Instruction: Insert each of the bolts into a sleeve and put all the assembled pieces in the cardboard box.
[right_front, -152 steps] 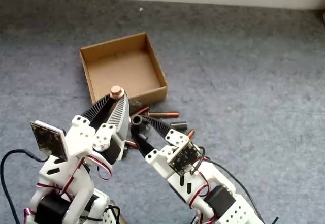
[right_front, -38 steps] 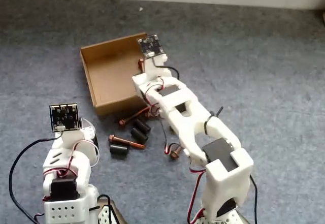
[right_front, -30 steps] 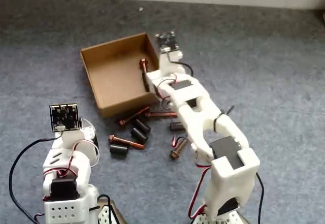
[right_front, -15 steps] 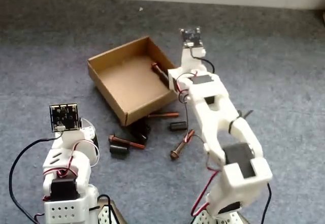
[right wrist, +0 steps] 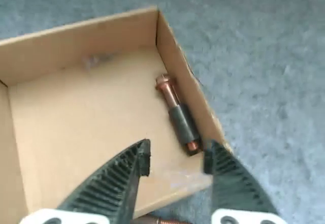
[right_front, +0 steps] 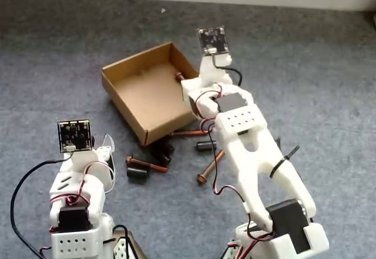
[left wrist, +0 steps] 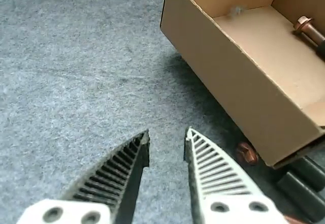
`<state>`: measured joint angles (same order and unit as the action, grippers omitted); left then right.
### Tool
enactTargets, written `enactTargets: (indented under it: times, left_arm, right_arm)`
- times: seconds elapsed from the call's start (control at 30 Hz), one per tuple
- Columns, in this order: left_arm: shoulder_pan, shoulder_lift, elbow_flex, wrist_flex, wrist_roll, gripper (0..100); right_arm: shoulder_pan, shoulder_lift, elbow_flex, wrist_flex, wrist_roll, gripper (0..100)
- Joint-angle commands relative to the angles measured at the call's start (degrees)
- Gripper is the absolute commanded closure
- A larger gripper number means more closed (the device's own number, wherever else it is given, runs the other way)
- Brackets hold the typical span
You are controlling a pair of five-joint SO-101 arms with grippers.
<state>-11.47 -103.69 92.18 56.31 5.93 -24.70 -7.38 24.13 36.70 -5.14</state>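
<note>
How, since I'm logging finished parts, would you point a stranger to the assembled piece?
Find the cardboard box on the grey carpet. Inside, against one wall, lies a copper bolt wearing a black sleeve. Other bolts and sleeves lie loose, outside the box.

Bare carpet (left wrist: 76, 56) lies open before the left gripper (left wrist: 167, 132) up to the cardboard box (left wrist: 223, 76) wall. Loose bolts (right_front: 147, 164) and sleeves (right_front: 137, 174) clutter the carpet beside that wall; the right arm (right_front: 235, 121) overhangs the box's corner.

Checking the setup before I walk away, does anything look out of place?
The cardboard box sits at an angle, its near corner crowding the loose sleeves. One bolt head pokes out at the foot of its wall, possibly pinned underneath.
</note>
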Motion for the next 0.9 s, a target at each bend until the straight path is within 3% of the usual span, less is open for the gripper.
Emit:
enactTargets:
  times: [0.0,0.13,0.33,0.5,0.6,0.87]
  left_arm:
    - [-0.57,-0.31,-0.31,-0.79,0.18,85]
    - [-0.57,-0.31,-0.22,-0.70,0.18,85]
    - [-0.57,-0.31,-0.22,-0.70,0.18,85]
    - [-0.57,-0.31,-0.22,-0.70,0.18,85]
    - [-0.57,-0.31,-0.22,-0.70,0.18,85]
    - [-0.57,-0.31,-0.22,-0.70,0.18,85]
  right_arm:
    - [0.40,4.35,-5.14,0.31,-0.09,78.0]
    - [1.27,13.85,-12.70,1.27,-0.09,78.0]
    - [3.03,28.26,-30.37,13.41,-0.35,78.3]
    - [4.35,37.67,-46.46,24.48,-0.44,93.1]
    - [4.79,40.48,-54.11,30.02,-0.44,99.5]
    - [3.30,41.10,-69.67,44.70,-0.44,97.9]
